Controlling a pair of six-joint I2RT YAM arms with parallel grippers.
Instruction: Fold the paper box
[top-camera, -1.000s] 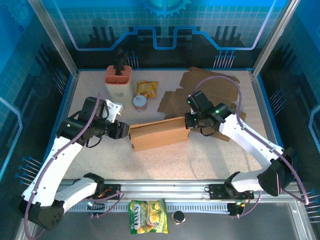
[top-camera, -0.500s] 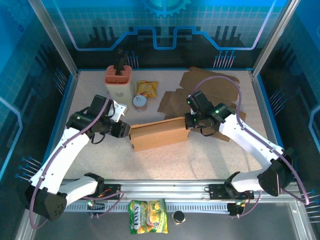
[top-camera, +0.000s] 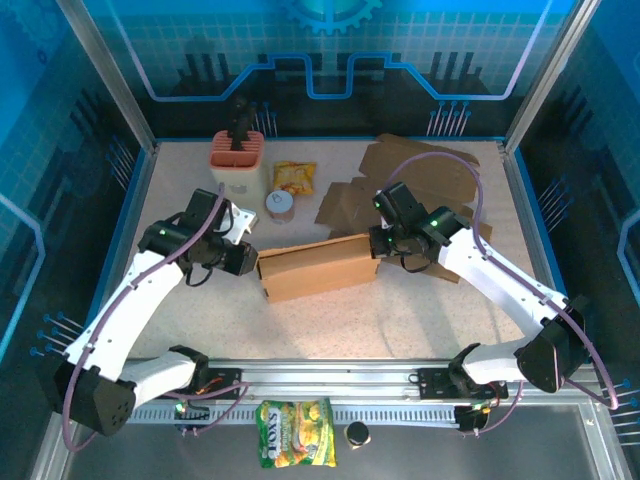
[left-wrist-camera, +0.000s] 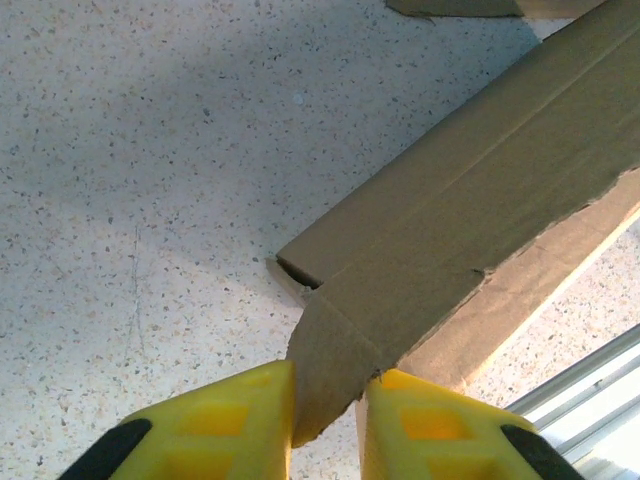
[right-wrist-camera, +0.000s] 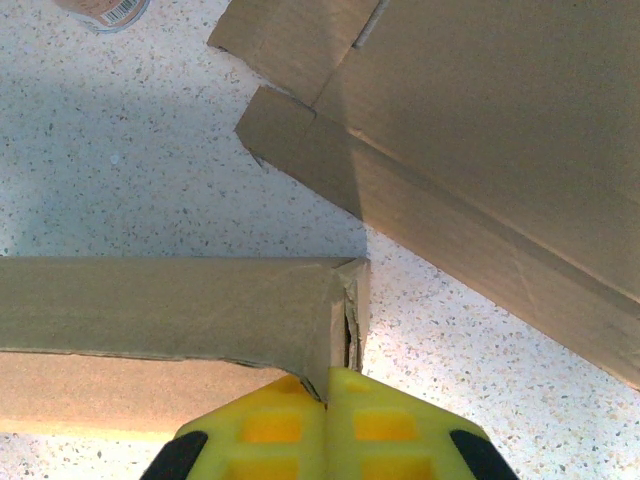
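One long brown cardboard box (top-camera: 318, 266) is lying on the speckled tabletop (top-camera: 400, 320). The flat brown cardboard sheets (top-camera: 420, 175) are overlapping too much to count. One small yellow snack packet (top-camera: 293, 177), one green-and-yellow snack bag (top-camera: 295, 433), one round tin (top-camera: 281, 206), one peach-topped cream holder (top-camera: 237, 160) and one small dark cap (top-camera: 356, 433) are sitting around.

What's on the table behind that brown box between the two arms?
Behind the box: flat cardboard sheets, a small can, a yellow snack packet and an orange-topped holder. The right arm covers part of the cardboard.
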